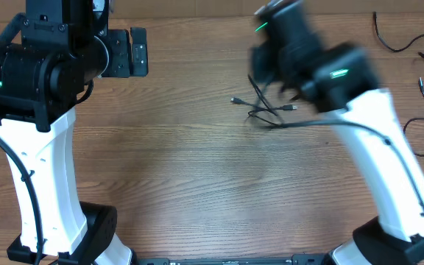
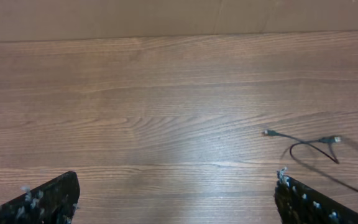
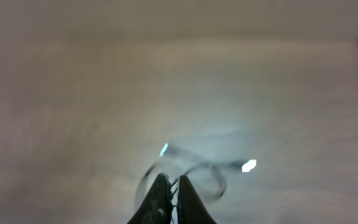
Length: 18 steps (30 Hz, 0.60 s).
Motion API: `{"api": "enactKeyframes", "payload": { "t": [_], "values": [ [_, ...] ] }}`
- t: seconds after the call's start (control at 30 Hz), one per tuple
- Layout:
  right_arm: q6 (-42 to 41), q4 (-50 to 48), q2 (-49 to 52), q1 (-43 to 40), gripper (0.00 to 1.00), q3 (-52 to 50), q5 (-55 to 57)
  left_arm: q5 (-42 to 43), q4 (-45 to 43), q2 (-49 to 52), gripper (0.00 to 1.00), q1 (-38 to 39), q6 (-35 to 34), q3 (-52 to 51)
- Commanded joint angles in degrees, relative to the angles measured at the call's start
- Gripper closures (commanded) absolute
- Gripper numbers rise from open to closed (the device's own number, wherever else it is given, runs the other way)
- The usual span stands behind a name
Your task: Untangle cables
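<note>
The left arm stands at the left edge of the wooden tabletop, its left pincer pointing toward the middle. The left wrist view shows this pincer spread wide, one finger at each lower corner of the frame, with nothing but bare wood between them.

Right of centre lies the tangled cable: a single thin black cord crossed over itself in a small knot, with one small plug end sticking out to the left and another to the right. From the knot a strand runs up toward the right arm, which is smeared with motion blur above it.

In the right wrist view the right pincer is pressed tight together, and blurred loops of cord curl out on both sides of its tips, so a strand appears pinched there.

Further right, near the tabletop's edge and well apart from the knot, lie loose cables, spread out separately.
</note>
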<state>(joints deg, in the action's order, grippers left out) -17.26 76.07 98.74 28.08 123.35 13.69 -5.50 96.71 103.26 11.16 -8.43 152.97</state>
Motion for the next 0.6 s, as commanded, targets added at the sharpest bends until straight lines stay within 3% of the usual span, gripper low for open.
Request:
{"api": "enactKeyframes", "payload": {
  "t": [0.0,0.13,0.27,0.4,0.53,0.57],
  "values": [
    [4.3,0.0,-1.8,-10.5,0.96,11.7,-2.1,0.7,0.1,-0.5,0.00,0.1,0.9,0.1],
    [6.3,-1.6,-1.8,-21.5,0.96,20.3,-8.3,0.7,-0.3,-0.5,0.00,0.1,0.9,0.1],
    [6.7,1.0,-1.8,-28.9,0.96,24.4,-22.6,0.7,-0.5,-0.5,0.00,0.2,0.9,0.1],
    [7.1,9.5,0.5,-26.4,0.96,18.0,-27.9,2.1,-0.4,-0.5,0.00,0.2,0.9,0.1],
    [6.6,11.7,2.1,-22.1,0.96,8.8,-27.9,2.8,-0.2,-0.5,0.00,0.2,1.0,0.1],
    [5.7,11.3,2.3,-21.0,0.92,5.9,-27.6,2.8,0.1,-0.5,0.00,0.2,1.0,0.1]
  ]
}}
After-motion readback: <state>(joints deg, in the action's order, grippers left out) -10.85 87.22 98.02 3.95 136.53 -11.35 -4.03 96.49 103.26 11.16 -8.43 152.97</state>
